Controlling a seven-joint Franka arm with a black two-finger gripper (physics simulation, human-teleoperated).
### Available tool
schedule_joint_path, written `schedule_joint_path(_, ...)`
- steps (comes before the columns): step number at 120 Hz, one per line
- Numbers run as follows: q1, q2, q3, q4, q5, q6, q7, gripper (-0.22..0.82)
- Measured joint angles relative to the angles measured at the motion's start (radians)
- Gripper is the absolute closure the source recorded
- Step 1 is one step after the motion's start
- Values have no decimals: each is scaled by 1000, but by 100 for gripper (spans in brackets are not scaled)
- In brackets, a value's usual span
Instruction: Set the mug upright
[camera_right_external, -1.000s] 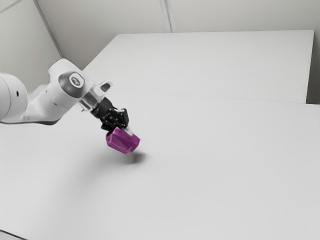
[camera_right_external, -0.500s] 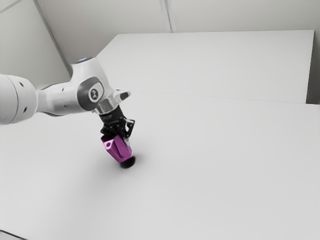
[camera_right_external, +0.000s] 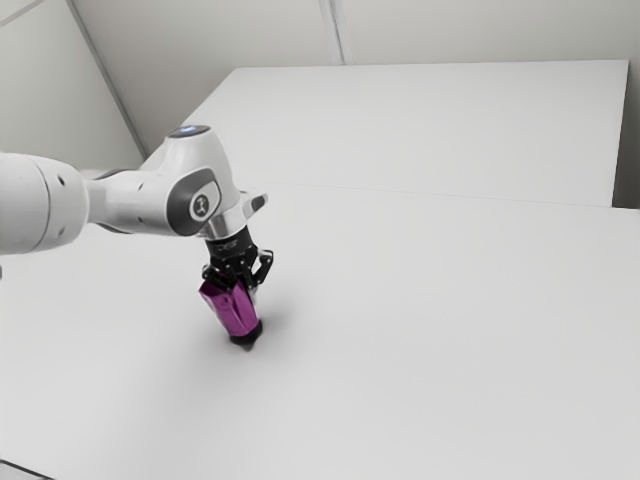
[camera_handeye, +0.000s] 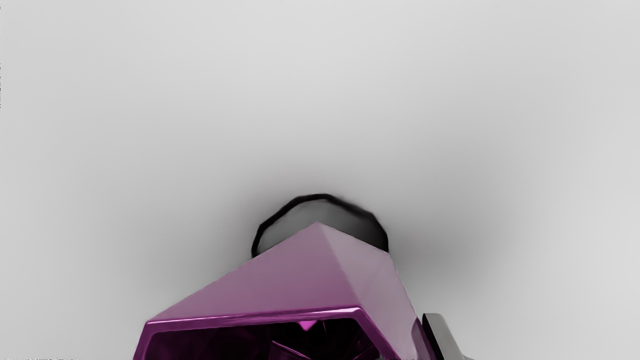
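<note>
The gripper (camera_right_external: 244, 290) looks shut on the mug (camera_right_external: 232, 308), up by its rim; in the wrist view one finger (camera_handeye: 442, 332) lies against the mug's outer wall, and the grip's other side is hidden, so the hold is my reading from how the mug hangs tilted at the fingertips. The mouth is up, but the mug leans, its rim toward the exterior view's left and its foot toward the right. Just under the foot is a dark patch (camera_right_external: 246, 338), likely shadow; whether the foot touches the table (camera_right_external: 450, 350) I cannot tell. The step in hand, I judge, is righting it: take out the remaining lean with a slow turn about the foot, keep the squeeze steady, and let the base meet the table flat—a low edge landing first could twist the mug in the grip. Only then part the fingers, and rise straight so neither drags the rim. As for room, the table spreads widely to the exterior view's right of the mug—its visible edge (camera_right_external: 25, 470) is well apart from the mug, toward the lower left corner.
</note>
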Motion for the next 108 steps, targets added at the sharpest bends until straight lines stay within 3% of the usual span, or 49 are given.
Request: schedule_joint_path(108, 0, 37, 18, 6, 82, 32, -219, 78)
